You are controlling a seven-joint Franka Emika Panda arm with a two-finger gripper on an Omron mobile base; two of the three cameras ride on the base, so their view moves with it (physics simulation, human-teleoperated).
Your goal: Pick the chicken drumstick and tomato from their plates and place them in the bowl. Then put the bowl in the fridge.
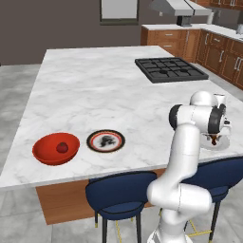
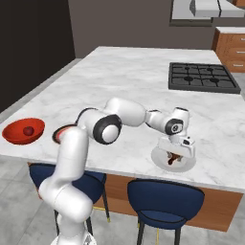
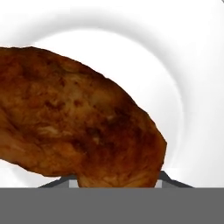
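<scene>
- The pincer (image 2: 175, 156) is down on the pale plate (image 2: 158, 158) near the table's (image 1: 95, 90) near edge, on the arm's right side.
- The drumstick (image 3: 78, 118) lies on that plate, right against the hand camera; the two dark fingertips (image 3: 168, 180) flank its lower end, so the jaws look closed partway onto the meat. A firm grip seems likely, but the contact itself is hidden.
- In the hand view its long axis runs slantwise from upper left to lower right, thick part to the left; the fingers take it near the lower right end.
- The bowl (image 1: 45, 152) stands well apart, far to the left along the same near edge, with the tomato (image 1: 61, 147) already in it.
- The dark-rimmed plate (image 1: 106, 141) sits just beside the bowl, between it and the arm.
- Judged next: lift straight up, then a long carry leftward over that plate to the bowl.
- An end-on hold could let the drumstick swing or slip on the way.
</scene>
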